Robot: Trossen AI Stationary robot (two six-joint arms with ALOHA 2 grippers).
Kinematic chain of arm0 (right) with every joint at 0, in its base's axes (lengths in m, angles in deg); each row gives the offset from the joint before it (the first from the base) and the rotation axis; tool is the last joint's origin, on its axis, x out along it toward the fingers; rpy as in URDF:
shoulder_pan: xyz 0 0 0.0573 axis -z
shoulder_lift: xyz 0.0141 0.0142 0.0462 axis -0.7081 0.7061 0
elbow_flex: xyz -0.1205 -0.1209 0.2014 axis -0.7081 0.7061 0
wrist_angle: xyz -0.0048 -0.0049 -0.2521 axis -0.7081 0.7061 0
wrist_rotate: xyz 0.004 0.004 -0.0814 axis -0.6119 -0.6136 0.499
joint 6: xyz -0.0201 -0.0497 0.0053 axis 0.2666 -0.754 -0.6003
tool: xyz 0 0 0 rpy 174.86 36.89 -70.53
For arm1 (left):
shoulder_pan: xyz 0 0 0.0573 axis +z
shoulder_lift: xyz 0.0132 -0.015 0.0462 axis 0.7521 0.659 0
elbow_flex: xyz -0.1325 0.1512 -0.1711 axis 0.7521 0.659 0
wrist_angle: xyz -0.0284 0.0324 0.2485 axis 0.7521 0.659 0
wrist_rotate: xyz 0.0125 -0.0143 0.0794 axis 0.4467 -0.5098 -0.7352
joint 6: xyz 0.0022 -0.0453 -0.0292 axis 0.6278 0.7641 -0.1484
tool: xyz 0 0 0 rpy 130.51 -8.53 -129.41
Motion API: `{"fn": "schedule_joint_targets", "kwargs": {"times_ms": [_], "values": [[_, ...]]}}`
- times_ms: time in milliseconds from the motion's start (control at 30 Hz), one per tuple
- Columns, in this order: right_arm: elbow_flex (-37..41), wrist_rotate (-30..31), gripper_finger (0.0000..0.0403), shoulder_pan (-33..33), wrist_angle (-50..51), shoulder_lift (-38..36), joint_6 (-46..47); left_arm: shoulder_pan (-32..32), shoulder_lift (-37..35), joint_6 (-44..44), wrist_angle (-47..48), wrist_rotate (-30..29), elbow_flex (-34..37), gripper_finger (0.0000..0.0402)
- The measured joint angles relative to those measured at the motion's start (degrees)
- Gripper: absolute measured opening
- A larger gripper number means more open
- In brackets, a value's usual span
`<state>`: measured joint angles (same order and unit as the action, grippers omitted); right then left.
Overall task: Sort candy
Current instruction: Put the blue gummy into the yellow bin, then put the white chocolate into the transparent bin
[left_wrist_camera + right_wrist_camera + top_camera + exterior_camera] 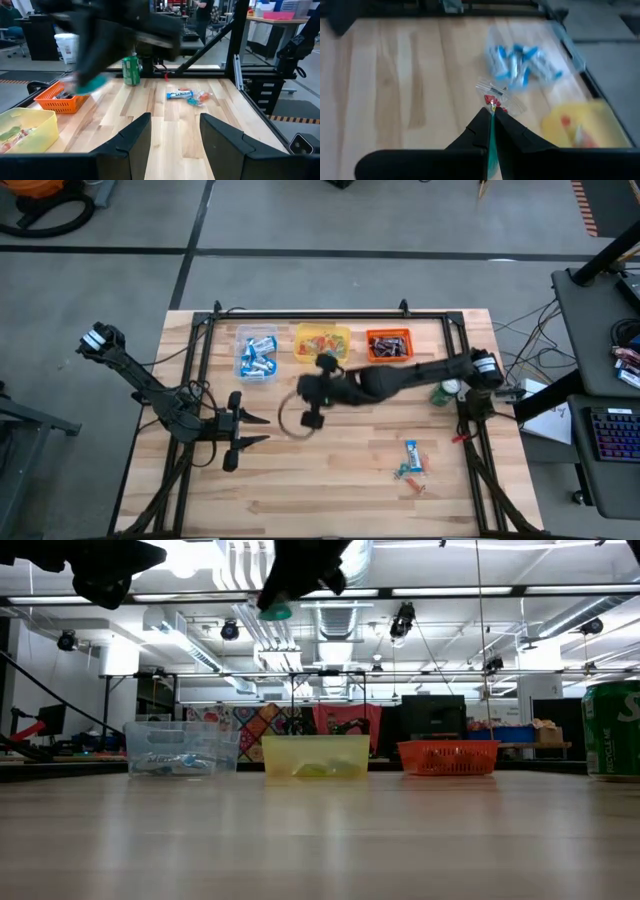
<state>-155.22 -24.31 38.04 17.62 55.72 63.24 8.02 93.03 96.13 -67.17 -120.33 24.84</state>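
Note:
My right gripper [491, 111] hangs high over the table's middle [312, 412], near the clear tub [257, 354] and the yellow tub [322, 342], and is shut on a small candy [493, 102]. In the low view this candy shows as a teal scrap [277, 611] under the raised gripper. My left gripper [250, 432] waits open at the table's left, high over the wood [172, 131]. Blue-and-white sweets [256, 356] lie in the clear tub, small coloured ones in the yellow tub, and dark brown ones in the orange tub [388, 345]. A few loose sweets [412, 460] lie on the table's right near part. My right gripper pinches the small candy between its two fingertips. A crinkled clear wrapper end with red [496, 98] sticks out past the tips, and a teal strip [491, 145] shows in the slit between the fingers. The candy is lifted clear of the table.
A green can [445, 392] stands by the right arm's base, also seen from the left wrist [131, 70]. A black frame [330, 314] runs along the table's far edge and sides. Bare wood lies between the two grippers and along the near edge.

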Motion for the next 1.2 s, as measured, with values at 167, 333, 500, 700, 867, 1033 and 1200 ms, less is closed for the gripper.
{"fn": "schedule_joint_targets", "kwargs": {"times_ms": [167, 333, 500, 700, 867, 1033, 1200], "values": [[5.38, -11.63, 0.0009, 7.64, -14.87, 0.00, -7.60, -0.02, 0.00, 0.00, 0.07, -0.01, 0.00, 0.0153], [14.44, -19.92, 0.0009, 15.23, -30.55, 0.00, -13.01, 0.00, 0.00, 0.00, 0.27, -0.01, 0.00, 0.0153], [25.46, -20.47, 0.0009, 22.27, -48.41, 0.00, -15.09, -0.02, 0.00, -0.20, 0.29, -0.01, 0.00, 0.0153], [33.70, -16.47, 0.0009, 30.77, -55.11, 0.85, -4.07, 0.00, 0.00, -0.98, 0.25, -0.03, 0.00, 0.0153], [38.02, -16.24, 0.0018, 33.55, -55.24, 0.94, 1.75, 0.00, 0.00, -1.08, 0.27, -0.05, 0.00, 0.0153], [38.62, -16.30, 0.0068, 33.56, -55.33, 0.94, 2.55, -0.01, 0.00, -1.11, 0.26, -0.07, 0.00, 0.0153], [37.74, -16.33, 0.0134, 33.40, -55.14, 0.86, 4.35, -0.02, 0.00, -1.11, 0.25, -0.07, 0.00, 0.0153]]}}
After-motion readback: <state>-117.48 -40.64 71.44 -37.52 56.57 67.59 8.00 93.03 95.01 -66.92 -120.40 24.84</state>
